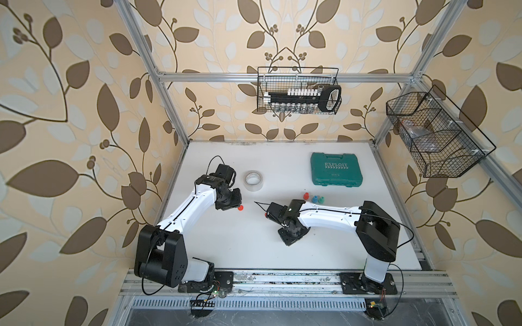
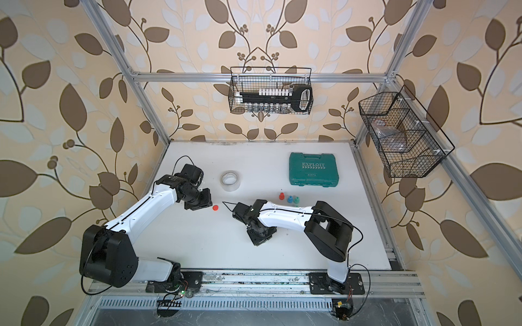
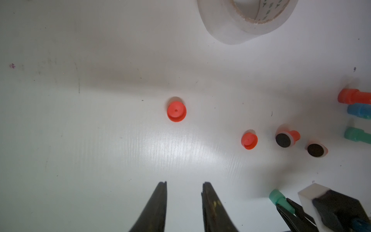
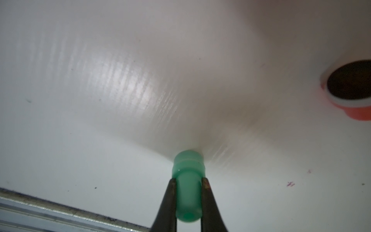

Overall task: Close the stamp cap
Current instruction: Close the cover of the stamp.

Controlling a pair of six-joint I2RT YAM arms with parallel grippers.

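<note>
**A:** Where was the stamp?

**B:** The green stamp (image 4: 188,166) was clamped by its narrow handle in the right end effector (image 4: 188,181). Its wide, capped end was down at the counter (image 4: 100,100), touching or nearly so.

**A:** And its axis?

**B:** The long axis ran in line with the fingers, cap end pointing away from the wrist. I'd have pressed straight along that line, without tilt, so the cap seated evenly. The left end effector (image 3: 183,183) hung parted and empty, short of a loose red cap (image 3: 176,111).
</note>
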